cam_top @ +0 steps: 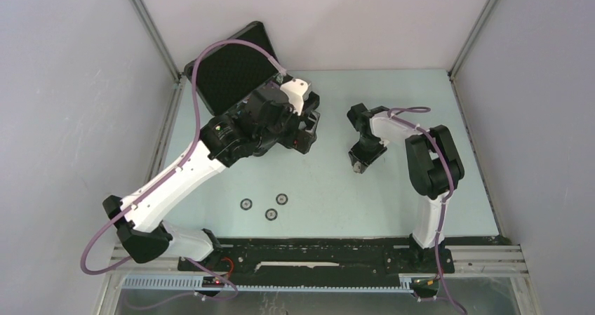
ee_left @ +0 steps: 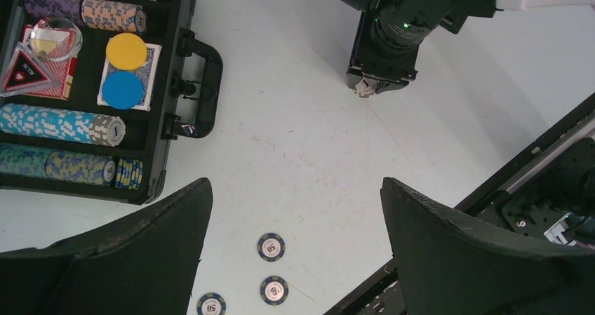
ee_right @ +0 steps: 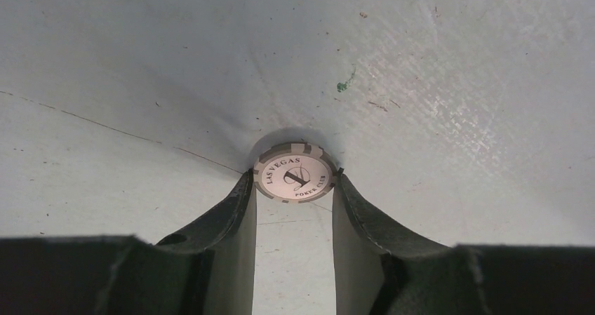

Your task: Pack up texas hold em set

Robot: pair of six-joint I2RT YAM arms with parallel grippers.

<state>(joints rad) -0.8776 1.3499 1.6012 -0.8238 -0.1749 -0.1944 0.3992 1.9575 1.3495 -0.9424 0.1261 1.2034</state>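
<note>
Grey-edged white chip (ee_right: 295, 172) is pinched by its rim between the tips of my right pincer (cam_top: 360, 162), close to the surface (cam_top: 393, 90) around its middle. Three loose dark chips (ee_left: 271, 247) lie flat toward the near edge, left of centre. My left pincer (ee_left: 295, 189) hangs spread wide, holding nothing, beside the open case (ee_left: 172, 62) in the far-left corner.
</note>
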